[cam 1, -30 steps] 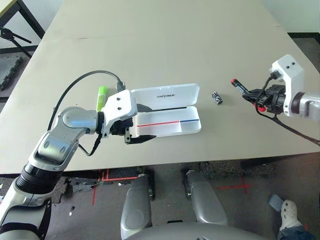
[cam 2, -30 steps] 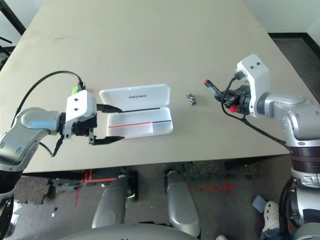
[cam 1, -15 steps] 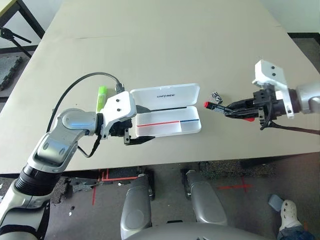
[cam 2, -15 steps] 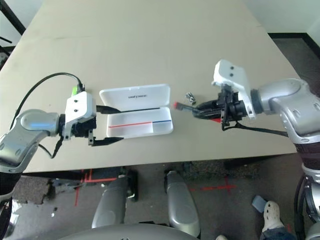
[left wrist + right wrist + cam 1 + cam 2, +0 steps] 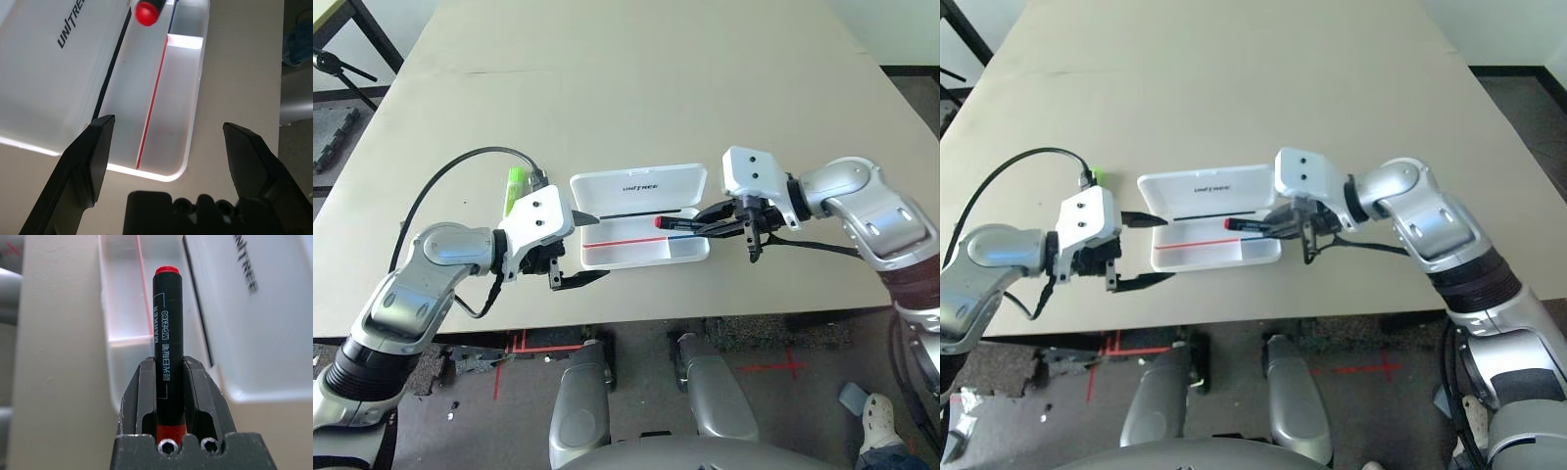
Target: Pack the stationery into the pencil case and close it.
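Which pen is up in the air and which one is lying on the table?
The red marker is in the air, gripped by the right end effector over the pencil case. The lime-green highlighter lies on the table.

Read on lid (image 5: 638, 187) of open pencil case (image 5: 646, 251) — "UNITREE", dark lettering on white. Read along black barrel of marker (image 5: 168, 333) — "MARKER", "MG-2160", then a line of Chinese characters, white print. No other legible markings noted.

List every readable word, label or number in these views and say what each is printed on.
"UNITREE": dark lettering on the open lid of the pencil case.
"MARKER": white print on the black barrel of the marker held in the right gripper.
"MG-2160": beside it on the same barrel.
A line of Chinese characters lower on the barrel.
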Available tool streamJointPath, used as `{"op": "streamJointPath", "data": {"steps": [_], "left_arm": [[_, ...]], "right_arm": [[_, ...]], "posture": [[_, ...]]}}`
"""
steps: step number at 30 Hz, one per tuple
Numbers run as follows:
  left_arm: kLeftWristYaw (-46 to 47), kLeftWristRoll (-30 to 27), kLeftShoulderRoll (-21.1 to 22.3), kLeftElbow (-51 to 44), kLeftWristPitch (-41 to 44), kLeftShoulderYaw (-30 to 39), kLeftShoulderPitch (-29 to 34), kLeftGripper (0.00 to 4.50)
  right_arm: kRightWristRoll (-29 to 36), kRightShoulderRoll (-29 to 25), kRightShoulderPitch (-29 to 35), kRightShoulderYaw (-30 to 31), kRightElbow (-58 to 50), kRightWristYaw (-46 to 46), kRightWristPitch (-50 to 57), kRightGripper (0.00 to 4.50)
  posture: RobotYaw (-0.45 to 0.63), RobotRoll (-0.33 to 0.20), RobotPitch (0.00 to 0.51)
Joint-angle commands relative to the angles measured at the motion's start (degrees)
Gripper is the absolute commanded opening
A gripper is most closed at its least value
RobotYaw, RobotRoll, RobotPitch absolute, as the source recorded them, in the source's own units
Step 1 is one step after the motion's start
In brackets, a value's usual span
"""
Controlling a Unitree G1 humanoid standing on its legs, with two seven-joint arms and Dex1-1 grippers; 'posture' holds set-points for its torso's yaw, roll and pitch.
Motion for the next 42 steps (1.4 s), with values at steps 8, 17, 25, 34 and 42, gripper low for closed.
{"op": "streamJointPath", "data": {"steps": [8,17,25,34,42], "left_arm": [[0.9,-0.8,0.6,-2.2,1.2,1.1,1.5,4.5],[1.9,-0.8,0.8,-3.3,2.0,2.1,2.8,4.5],[2.3,-1.5,1.0,-3.9,3.2,2.9,3.5,4.5],[6.5,-1.4,0.6,-2.1,5.6,6.4,3.1,4.5],[15.8,-2.1,-0.9,-2.0,16.4,11.4,2.0,4.5]], "right_arm": [[-5.5,6.4,-1.3,2.9,2.8,-1.9,-8.4,0.51],[-10.5,11.7,0.2,5.8,4.3,-5.9,-11.8,0.51],[-9.6,14.1,0.3,3.3,4.6,-9.4,-9.8,3.43],[2.2,4.2,1.2,-2.7,0.4,3.6,1.3,4.47],[6.8,-5.5,4.2,-5.2,0.4,10.5,3.8,4.47]], "posture": [[-0.01,0.0,0.228],[0.01,0.0,0.231],[0.01,0.0,0.231],[0.01,0.0,0.237],[0.01,0.0,0.246]]}}
